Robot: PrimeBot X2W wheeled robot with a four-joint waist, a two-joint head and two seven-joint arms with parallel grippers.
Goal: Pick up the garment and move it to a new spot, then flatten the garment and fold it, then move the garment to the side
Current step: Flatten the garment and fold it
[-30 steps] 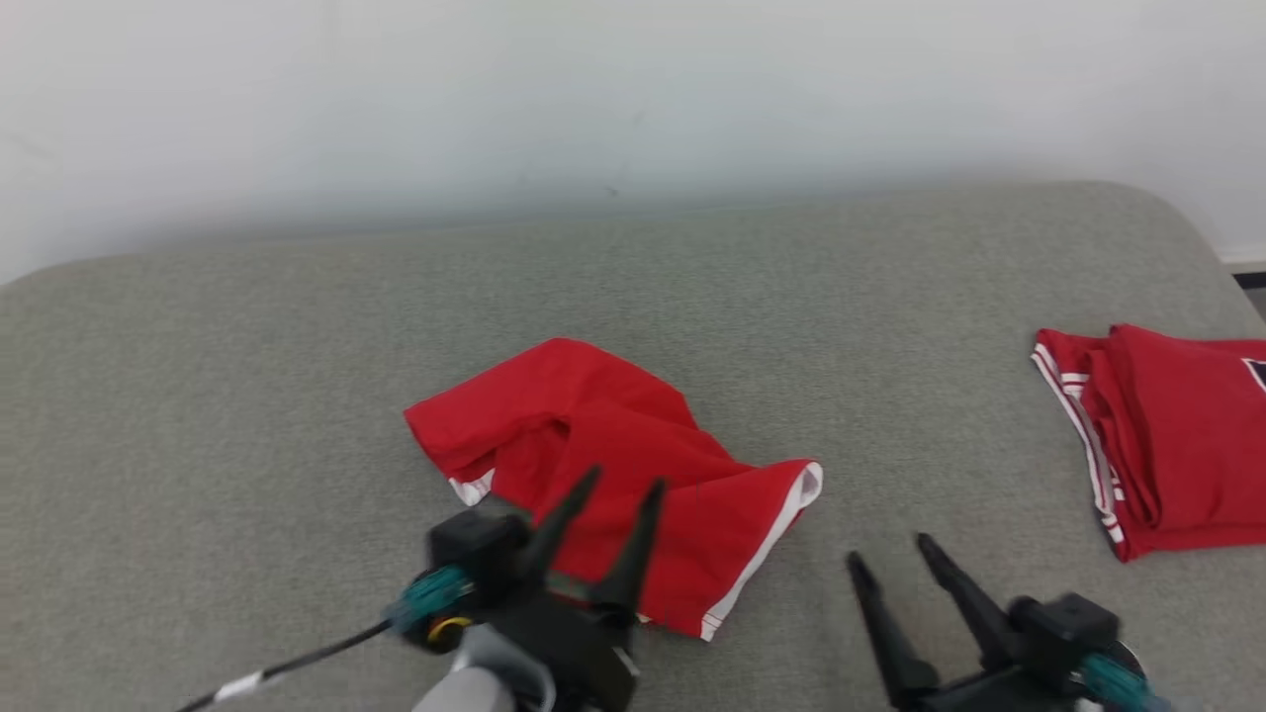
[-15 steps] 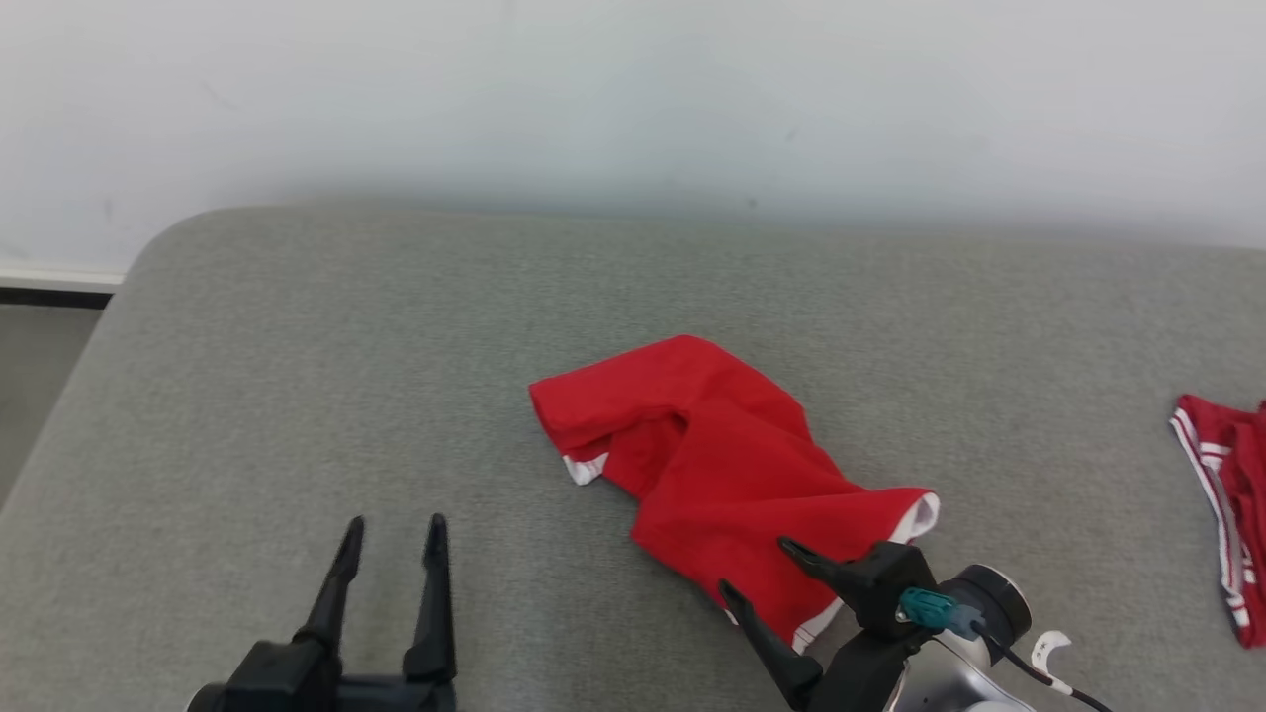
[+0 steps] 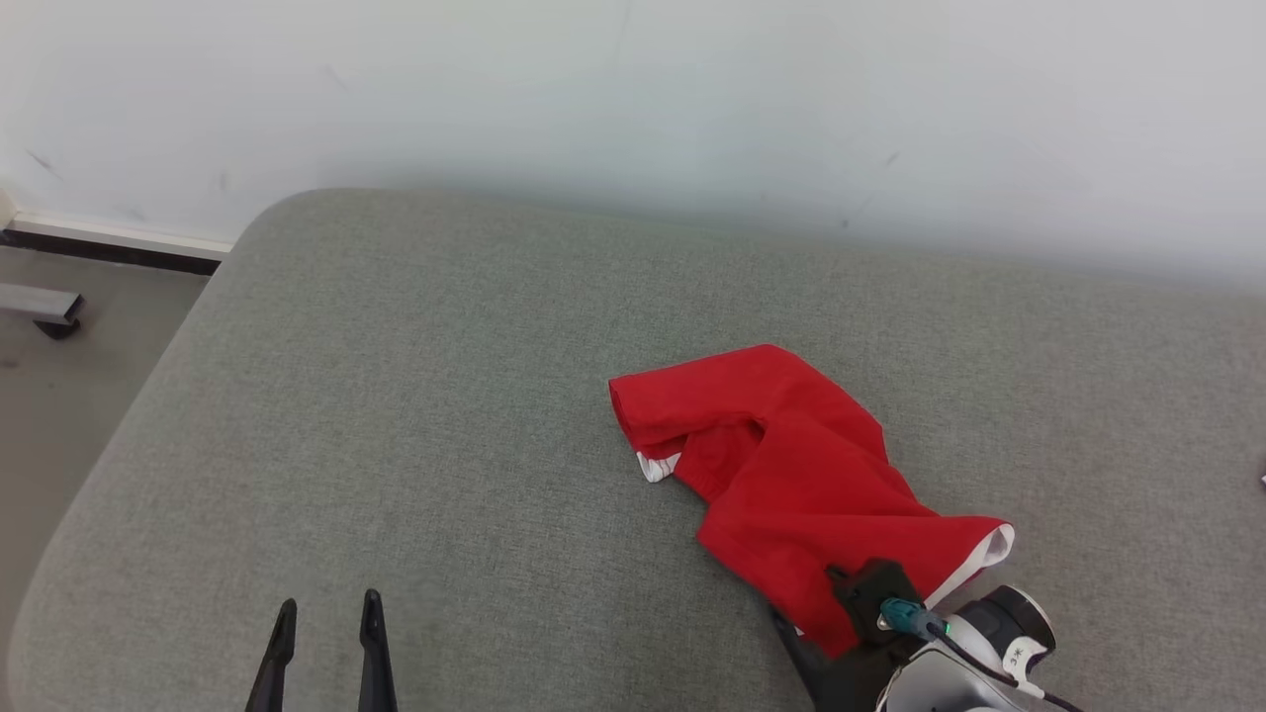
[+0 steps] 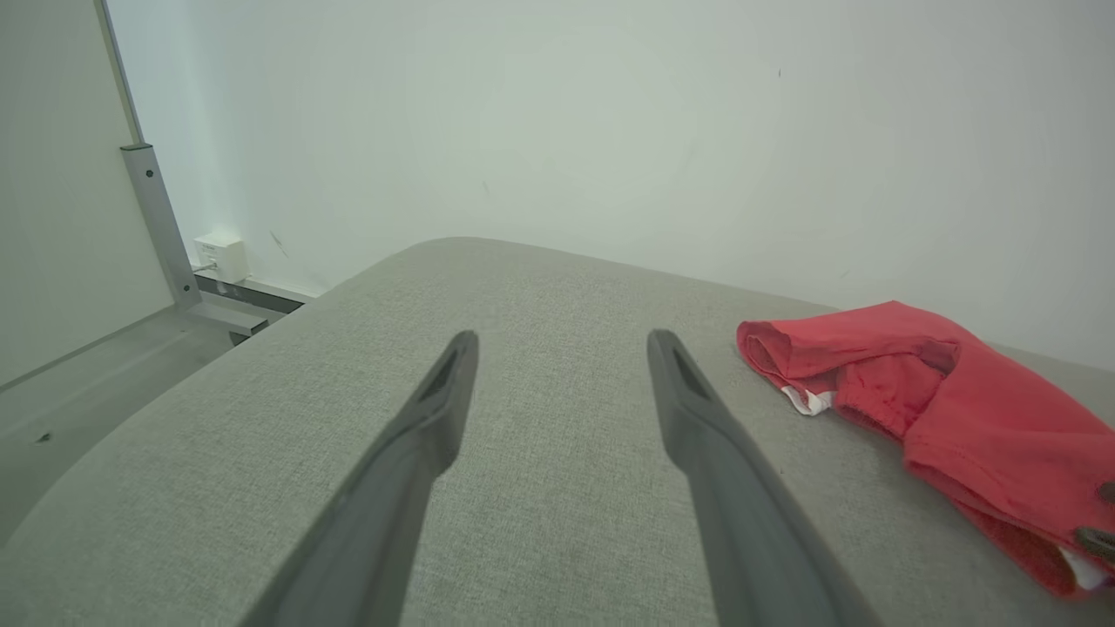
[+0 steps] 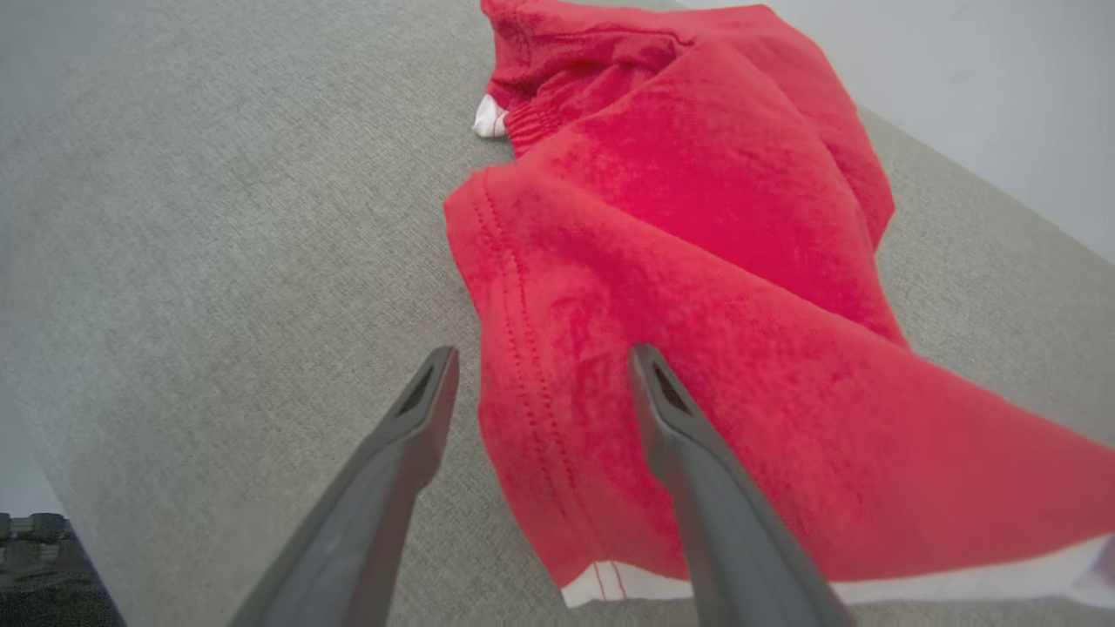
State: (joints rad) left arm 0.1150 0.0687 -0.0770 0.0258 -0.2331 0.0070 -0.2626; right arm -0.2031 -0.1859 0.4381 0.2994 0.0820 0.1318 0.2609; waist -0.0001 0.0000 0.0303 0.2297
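A crumpled red garment [image 3: 791,475] with white trim lies on the grey cushioned surface [image 3: 445,396], right of the middle. My right gripper [image 3: 806,593] is open at the garment's near hem. In the right wrist view the gripper [image 5: 544,353] straddles the stitched edge of the garment [image 5: 697,218], one finger over the fabric and the other over bare cushion. My left gripper [image 3: 328,605] is open over bare cushion at the lower left, well clear of the cloth. The left wrist view has the left gripper [image 4: 562,340] empty, with the garment [image 4: 941,392] off to its right.
The cushion's rounded corner and left edge drop to a bare floor [image 3: 59,396]. A metal frame foot [image 3: 40,307] stands on that floor by the wall. A metal post [image 4: 161,226] and a small white box [image 4: 218,252] sit at the wall's base.
The camera has turned left, so the whole picture slid right and a second red garment left the view. The right gripper now sits at the garment's near hem. Both grippers stay open.
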